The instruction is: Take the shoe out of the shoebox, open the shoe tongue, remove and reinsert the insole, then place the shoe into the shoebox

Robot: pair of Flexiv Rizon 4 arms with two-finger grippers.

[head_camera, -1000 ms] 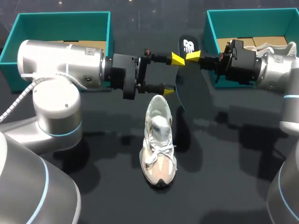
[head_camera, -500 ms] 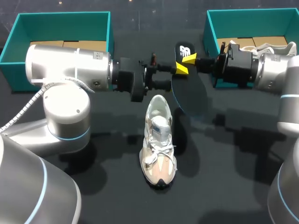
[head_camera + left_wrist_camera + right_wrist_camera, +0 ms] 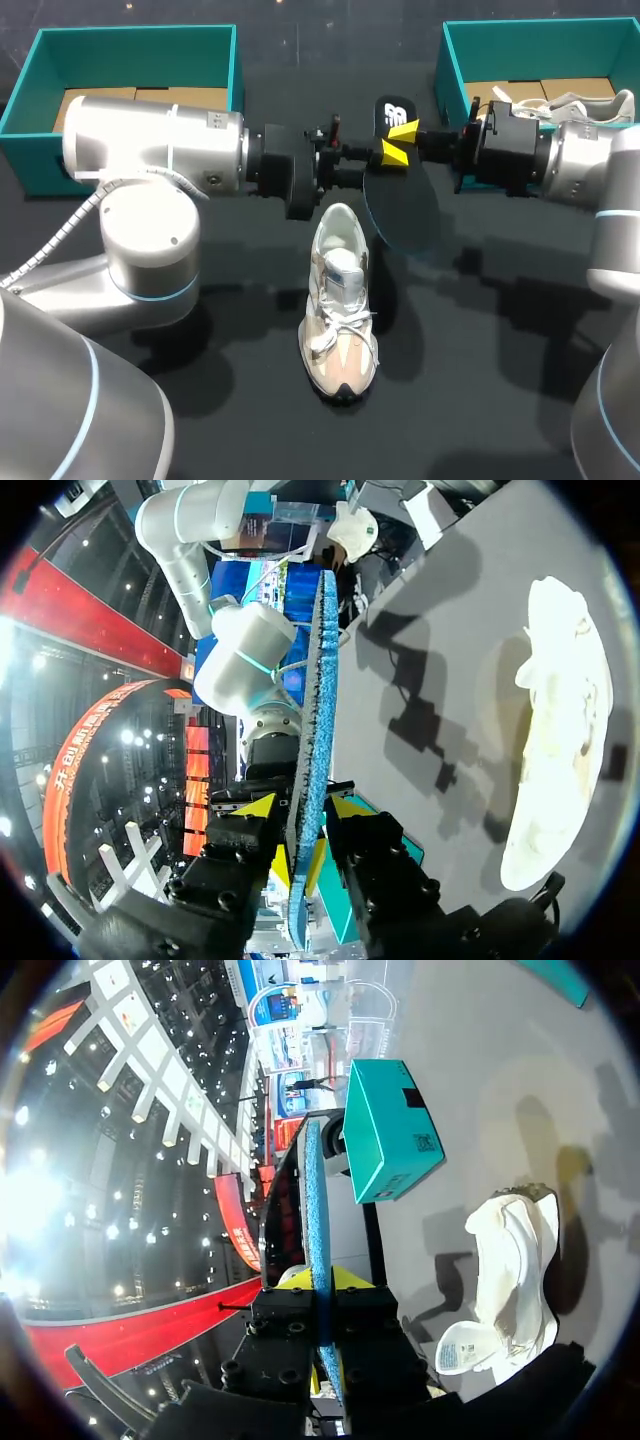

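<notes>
Two sets of jaws clamping insole point(image 3: 402, 212), shoe point(image 3: 340, 300) beside, teal shoeboxes point(image 3: 130, 31) flanking

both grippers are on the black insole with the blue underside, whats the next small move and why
Probably open the right gripper and let go. It and the left gripper both look clamped on one end of the black insole with the blue underside, held up just behind the white and beige sneaker; one arm alone can steer it into the opening.
</notes>
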